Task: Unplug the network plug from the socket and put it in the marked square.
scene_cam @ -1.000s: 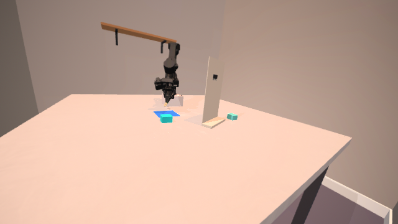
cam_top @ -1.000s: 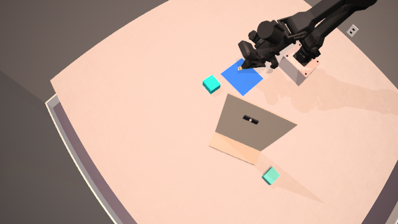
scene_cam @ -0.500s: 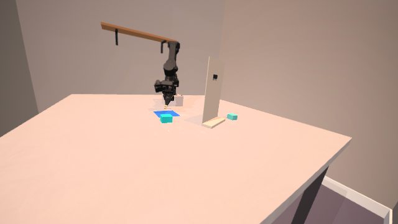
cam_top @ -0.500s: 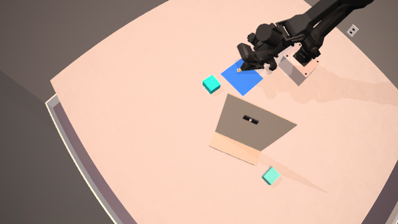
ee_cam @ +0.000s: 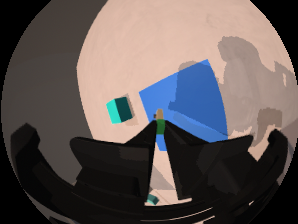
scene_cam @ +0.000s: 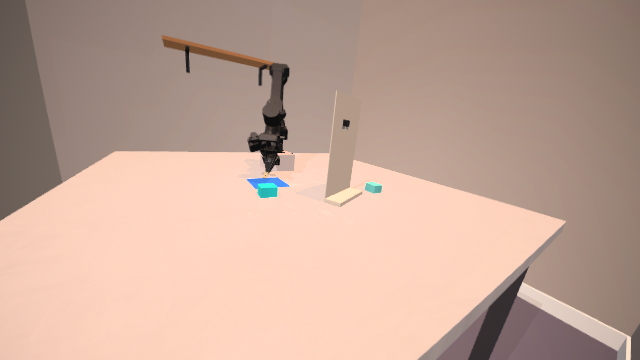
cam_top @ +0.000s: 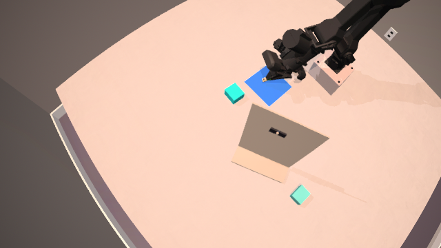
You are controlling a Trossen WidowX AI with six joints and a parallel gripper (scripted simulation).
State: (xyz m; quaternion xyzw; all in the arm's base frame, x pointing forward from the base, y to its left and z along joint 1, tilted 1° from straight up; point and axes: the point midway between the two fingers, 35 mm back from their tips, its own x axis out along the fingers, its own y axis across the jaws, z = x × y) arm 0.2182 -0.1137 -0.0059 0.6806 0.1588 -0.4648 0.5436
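My gripper is shut on the network plug, a small tan and green piece at the fingertips. The plug is out of the panel and low over the blue marked square; a small gap seems to show beneath it in the exterior view. The upright panel stands apart from the gripper, with its black socket high on its face. The plug's tab is too small to make out.
A bright teal block lies beside the square. A paler teal block lies beyond the panel. A pale box stands below the arm.
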